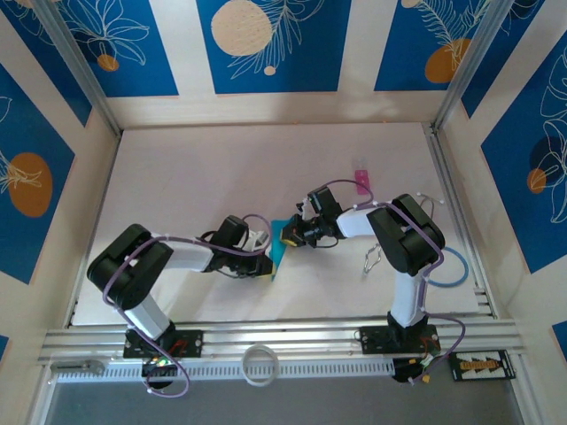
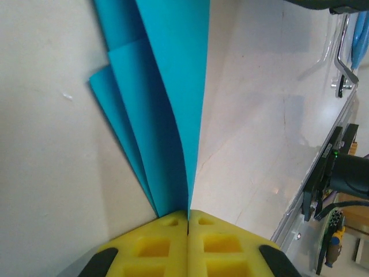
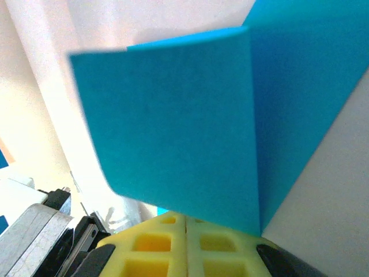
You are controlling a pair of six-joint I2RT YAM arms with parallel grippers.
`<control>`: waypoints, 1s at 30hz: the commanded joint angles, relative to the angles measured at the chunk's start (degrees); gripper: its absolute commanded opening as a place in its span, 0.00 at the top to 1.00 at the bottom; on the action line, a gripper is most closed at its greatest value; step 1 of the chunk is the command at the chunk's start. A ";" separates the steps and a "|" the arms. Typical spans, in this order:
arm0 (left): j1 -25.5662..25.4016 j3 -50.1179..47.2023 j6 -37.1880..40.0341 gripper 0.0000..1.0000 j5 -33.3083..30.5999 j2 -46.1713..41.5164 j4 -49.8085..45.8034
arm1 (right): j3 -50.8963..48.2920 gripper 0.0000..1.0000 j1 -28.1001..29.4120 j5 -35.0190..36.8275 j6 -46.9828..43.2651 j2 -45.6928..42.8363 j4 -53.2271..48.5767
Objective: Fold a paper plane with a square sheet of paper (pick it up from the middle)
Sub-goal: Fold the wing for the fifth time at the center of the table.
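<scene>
Top external view: one cyan sheet of paper (image 1: 280, 247), folded into layers, sits near the middle of the desk (image 1: 204, 177), held between the two tools. One small pink object (image 1: 361, 179) lies well apart toward the back right. The left tool (image 1: 264, 255) has its yellow pads (image 2: 155, 245) pressed together, pinching the paper's folded layers at their seam. The right tool (image 1: 291, 235) is likewise closed, its pads meeting on the sheet's lower edge, a folded flap rising before its camera.

Bright, even light falls on the table (image 1: 195, 177) in the top view, and the shadows are soft. In the right wrist view the sheet of paper (image 3: 173, 133) is blurred and the upper left is washed out.
</scene>
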 commanded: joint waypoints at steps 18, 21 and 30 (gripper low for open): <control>-2.53 2.93 7.60 0.93 -1.62 -2.20 -15.39 | -0.89 0.93 0.23 4.99 -0.48 0.57 -5.70; -2.61 2.92 7.78 0.93 -1.31 -2.40 -15.51 | -0.97 0.93 0.25 5.13 -0.42 0.52 -5.79; -3.03 3.28 8.46 0.93 -0.32 -2.54 -16.02 | -1.04 0.93 0.23 5.26 -0.38 0.66 -5.76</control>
